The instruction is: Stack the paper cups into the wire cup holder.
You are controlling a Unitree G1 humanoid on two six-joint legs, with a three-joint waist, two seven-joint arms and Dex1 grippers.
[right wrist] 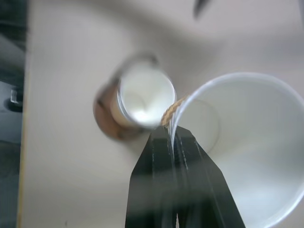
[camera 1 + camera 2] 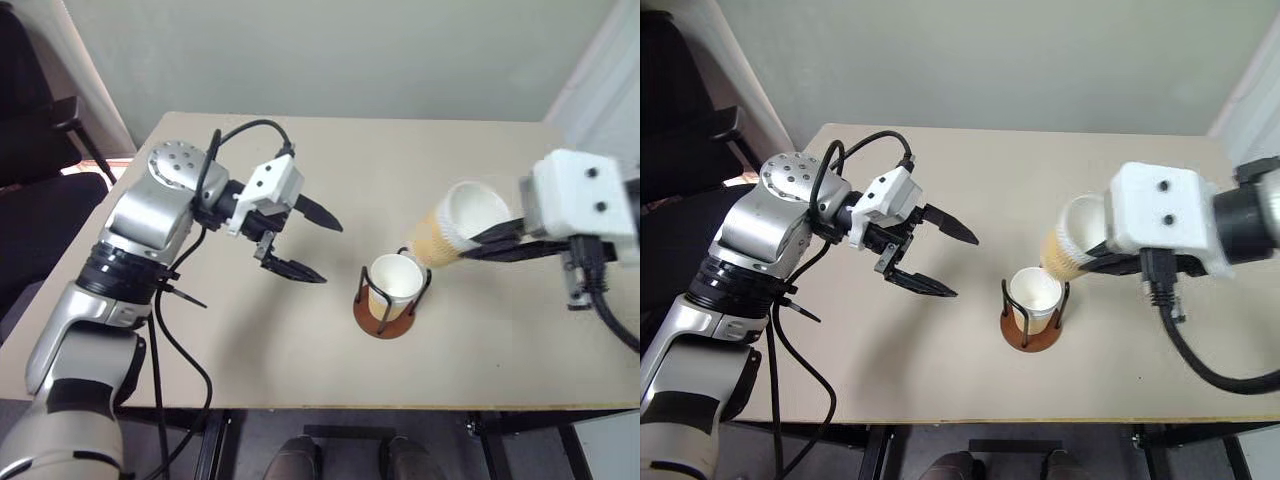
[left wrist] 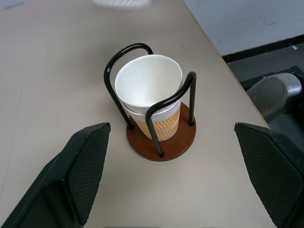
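The wire cup holder [image 2: 385, 322] stands on the table, its reddish-brown base near the front middle. A paper cup [image 3: 148, 85] sits upright inside its black loops, and a white band below it looks like the rim of another cup nested under it. My right gripper [image 1: 172, 135] is shut on the rim of a further paper cup [image 2: 462, 222]. That cup hangs tilted in the air, just above and to the right of the holder. Left of the holder, my left gripper [image 2: 331, 252] is open and empty, pointing at it from a short distance.
The beige table [image 2: 300, 370] ends close in front of the holder, and its right edge lies under my right arm. A black chair [image 2: 40, 150] stands beyond the table's left side. A black cable loops over my left wrist.
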